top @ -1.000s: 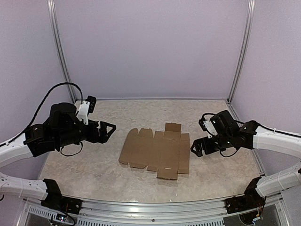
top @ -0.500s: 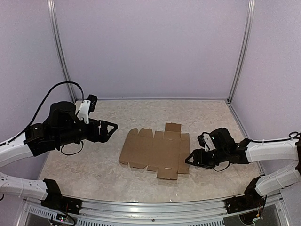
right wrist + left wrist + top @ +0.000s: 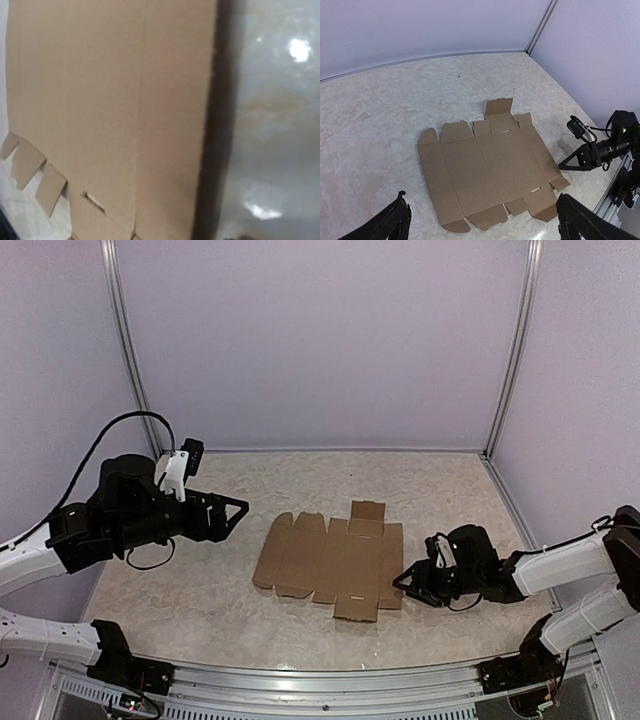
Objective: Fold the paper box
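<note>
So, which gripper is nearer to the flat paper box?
Right. The right gripper sits low, close beside the right edge of the paper box; the left gripper hovers well apart from its left edge.

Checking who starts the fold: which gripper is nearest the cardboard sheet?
The right gripper, low at the paper box's right edge; the left gripper hangs well apart from it.

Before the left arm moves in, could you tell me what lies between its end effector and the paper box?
Only bare table: the top external view shows nothing between the left end effector and the paper box.
</note>
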`<state>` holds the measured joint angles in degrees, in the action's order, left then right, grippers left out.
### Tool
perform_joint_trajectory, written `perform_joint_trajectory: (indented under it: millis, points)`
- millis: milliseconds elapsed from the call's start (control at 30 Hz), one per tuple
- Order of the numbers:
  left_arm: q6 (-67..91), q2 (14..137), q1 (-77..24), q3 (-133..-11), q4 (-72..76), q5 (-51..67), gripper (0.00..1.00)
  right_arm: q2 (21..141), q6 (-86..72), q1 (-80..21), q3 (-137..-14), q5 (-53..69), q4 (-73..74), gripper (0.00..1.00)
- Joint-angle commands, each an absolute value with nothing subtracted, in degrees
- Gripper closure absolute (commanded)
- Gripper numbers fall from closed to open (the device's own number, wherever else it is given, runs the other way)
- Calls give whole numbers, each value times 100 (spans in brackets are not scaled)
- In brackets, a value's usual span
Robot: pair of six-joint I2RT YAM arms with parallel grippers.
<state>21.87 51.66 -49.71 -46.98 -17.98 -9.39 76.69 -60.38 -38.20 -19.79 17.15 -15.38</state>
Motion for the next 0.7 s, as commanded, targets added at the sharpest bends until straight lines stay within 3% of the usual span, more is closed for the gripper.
perform_joint_trajectory:
  millis: [0, 333, 667]
  points:
    - [2202, 5087, -5014, -4662, -1739, -906, 1, 7995, -6494, -3745, -1700, 1801, -2376, 50]
    - [2162, 5227, -5016, -4741, -1770, -888, 1, 8734, -6818, -3743, -1452, 2035, -3626, 54]
    - [2136, 5348, -5025, -4809, -1751, -845, 1, 9096, -6921, -3735, -1390, 2149, -4418, 70]
